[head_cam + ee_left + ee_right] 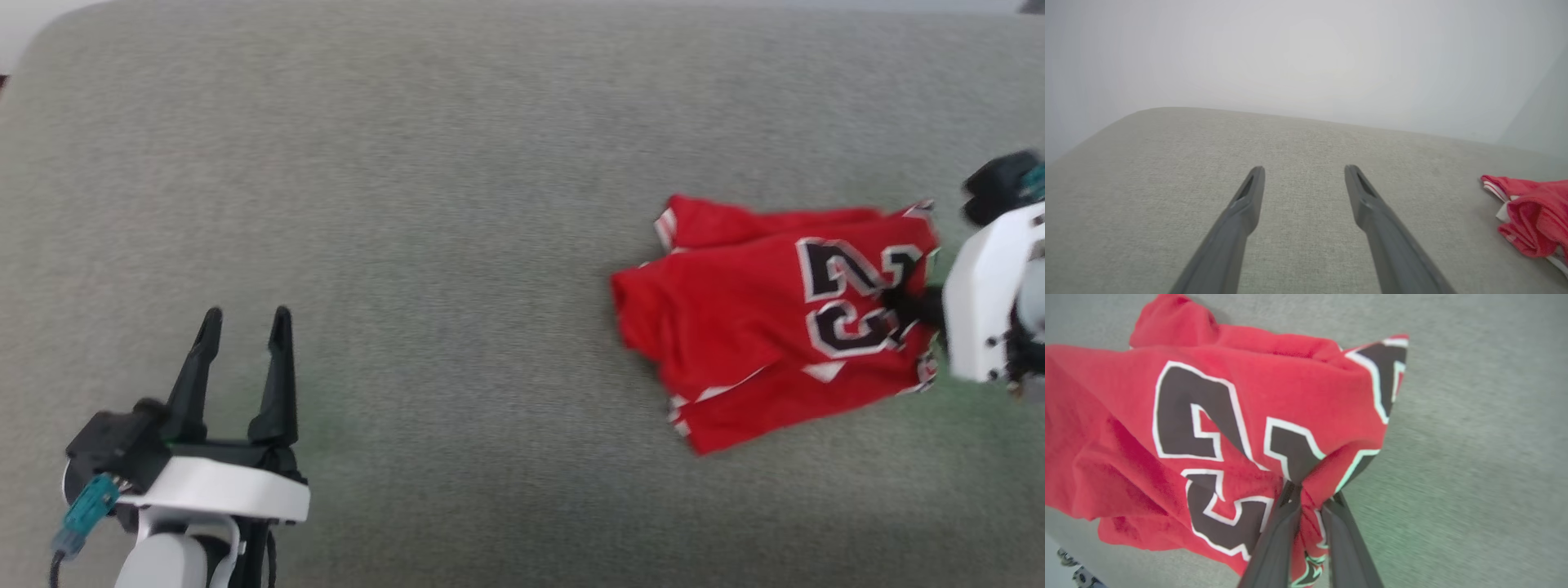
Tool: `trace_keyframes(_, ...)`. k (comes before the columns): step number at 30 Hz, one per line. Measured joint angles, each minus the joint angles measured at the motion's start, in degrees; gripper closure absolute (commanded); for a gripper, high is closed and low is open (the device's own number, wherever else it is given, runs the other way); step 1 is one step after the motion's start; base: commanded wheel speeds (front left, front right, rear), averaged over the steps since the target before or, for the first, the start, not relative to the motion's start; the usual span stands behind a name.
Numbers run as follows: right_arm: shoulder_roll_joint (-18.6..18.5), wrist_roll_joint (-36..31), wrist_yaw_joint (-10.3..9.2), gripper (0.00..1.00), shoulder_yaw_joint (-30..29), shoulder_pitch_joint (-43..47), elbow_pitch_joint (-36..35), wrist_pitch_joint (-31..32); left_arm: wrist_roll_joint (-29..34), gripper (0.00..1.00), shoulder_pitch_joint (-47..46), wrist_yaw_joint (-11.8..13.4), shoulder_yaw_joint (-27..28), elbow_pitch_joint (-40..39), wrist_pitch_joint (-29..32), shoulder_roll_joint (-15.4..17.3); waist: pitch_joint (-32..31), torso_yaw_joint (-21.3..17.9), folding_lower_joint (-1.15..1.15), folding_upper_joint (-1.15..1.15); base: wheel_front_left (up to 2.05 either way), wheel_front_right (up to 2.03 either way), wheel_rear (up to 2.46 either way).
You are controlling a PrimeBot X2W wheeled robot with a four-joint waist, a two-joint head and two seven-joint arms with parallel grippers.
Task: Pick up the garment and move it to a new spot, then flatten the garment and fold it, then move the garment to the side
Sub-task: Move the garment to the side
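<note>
Garment [735,327] lies bunched on the right of the grey fabric surface [457,204], w/ your right gripper [1312,494] clenched on a fold by the numerals [1200,416], so lift slow & straight, watch the pinch holds, & keep the left gripper [245,322], jaws wide, clear.

You have open surface [457,204] between the left end effector [248,314] and the crumpled garment [735,327], which blocks the right side.

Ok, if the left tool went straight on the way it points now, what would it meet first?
Nothing, as far as the pictures show: the left tool points across the grey cushion. The red shirt lies well off to its right. Depth is unclear, so it might graze the cushion.
</note>
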Motion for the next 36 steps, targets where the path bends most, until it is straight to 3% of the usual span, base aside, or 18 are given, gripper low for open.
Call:
trace_keyframes(11, -4.7, -7.2, 0.00, 1.00, -5.4, -3.5, 2.4, -5.9, 1.4, 0.00, -6.6, 0.0, -6.1, 1.1, 0.0, 1.4, 2.1, -6.7, 0.00, 0.00, 0.00, 0.00, 0.00)
trace_keyframes(25, -8.0, -16.6, 0.00, 1.00, -7.5, -12.9, 15.3, -19.5, 0.9, 0.00, -20.5, 0.0, -17.7, 3.4, 0.0, 3.8, 7.7, -13.4, 0.00, 0.00, 0.00, 0.00, 0.00)
trace_keyframes(31, -8.4, -21.9, 0.00, 1.00, -6.0, -18.1, 22.6, -26.5, 0.2, 0.00, -26.4, 0.0, -22.0, 4.4, 0.0, 3.9, 10.8, -14.5, 0.00, 0.00, 0.00, 0.00, 0.00)
trace_keyframes(36, -6.2, -25.9, 0.00, 1.00, -5.6, -21.7, 29.7, -32.2, -0.5, 0.00, -29.4, 0.0, -24.6, 5.3, 0.0, 4.0, 13.0, -14.6, 0.00, 0.00, 0.00, 0.00, 0.00)
